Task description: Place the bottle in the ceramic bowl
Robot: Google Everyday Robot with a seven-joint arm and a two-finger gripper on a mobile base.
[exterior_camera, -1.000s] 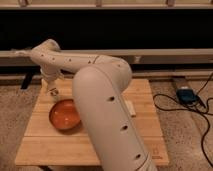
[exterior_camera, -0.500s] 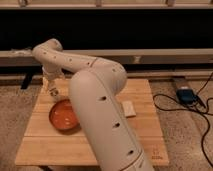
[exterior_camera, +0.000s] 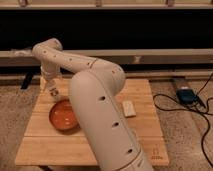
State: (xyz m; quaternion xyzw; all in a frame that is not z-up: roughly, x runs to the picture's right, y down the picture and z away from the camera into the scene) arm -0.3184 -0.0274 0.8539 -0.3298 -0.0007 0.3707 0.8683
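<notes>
gripper (exterior_camera: 51, 86) back-left over surface (exterior_camera: 142, 131) | jaws clamped on bottle (exterior_camera: 54, 93) (as I read it) | just behind ceramic bowl (exterior_camera: 64, 116)

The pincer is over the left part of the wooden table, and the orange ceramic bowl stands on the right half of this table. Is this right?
Not quite. The ceramic bowl stands on the left half of the wooden table, close in front of the pincer, as the camera view shows. The pincer is indeed over the left part of the table.
</notes>
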